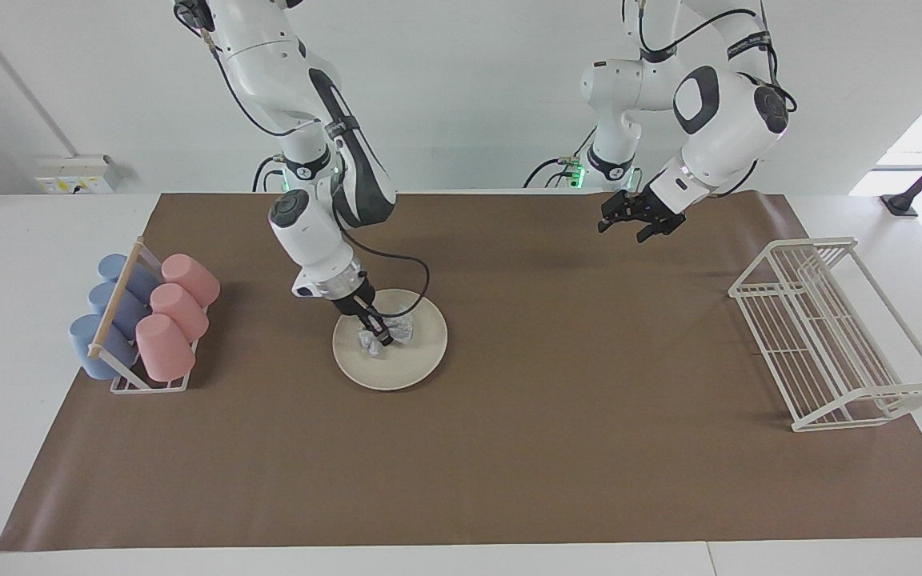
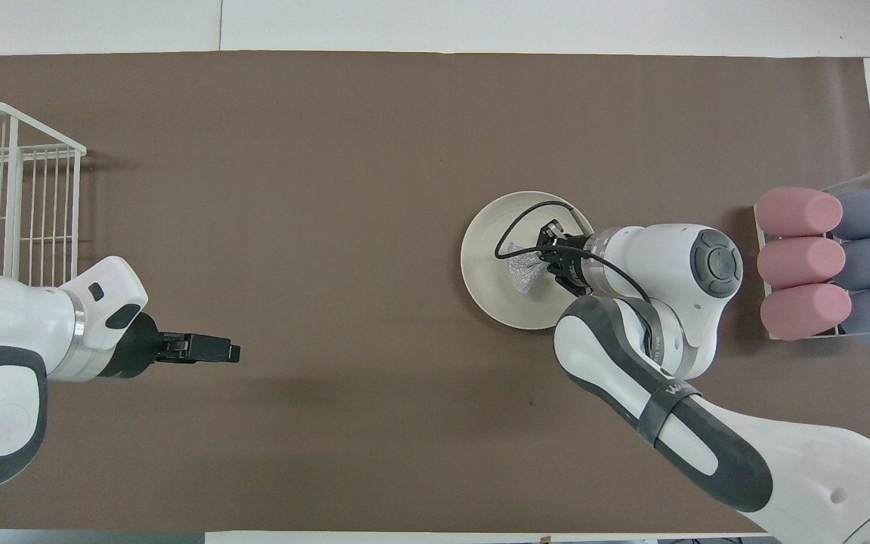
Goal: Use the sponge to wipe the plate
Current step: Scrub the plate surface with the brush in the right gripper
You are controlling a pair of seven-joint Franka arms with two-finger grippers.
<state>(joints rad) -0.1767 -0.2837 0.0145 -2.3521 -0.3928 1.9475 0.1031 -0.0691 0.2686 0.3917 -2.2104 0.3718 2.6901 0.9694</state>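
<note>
Cream-white plate [image 1: 390,352] lies flat on the brown mat, about midway between the tabletop's two long edges and toward the right arm's end. The right gripper [image 1: 374,326] is clamped tight on the pinched waist of the silvery mesh sponge [image 1: 385,330], which is pressed against the part of the plate nearer the robots. The left gripper [image 1: 638,221] hangs with its fingers spread wide, holding nothing, over the mat a little to the robots' side of midway between the tabletop's long edges; that arm waits.

Risks, as judged:
- Nothing holds the plate down. A hard sideways stroke may slide it across the mat or tip it when the sponge meets the raised rim.
- The sponge is gripped at its narrow middle only; drag may twist it or pull it out of the gripper.
- The cable looping off the right wrist hangs over the plate and could catch on the rim.
- Pink and blue cups [image 1: 165,347] in their holder stand near the tabletop's short edge at the right arm's end; a wide elbow swing could strike them.
- The white wire rack [image 1: 829,336] at the other short edge is well apart; no hazard.

Markings: dark band on the right forearm carries white lettering, not legible. No other writing found.
</note>
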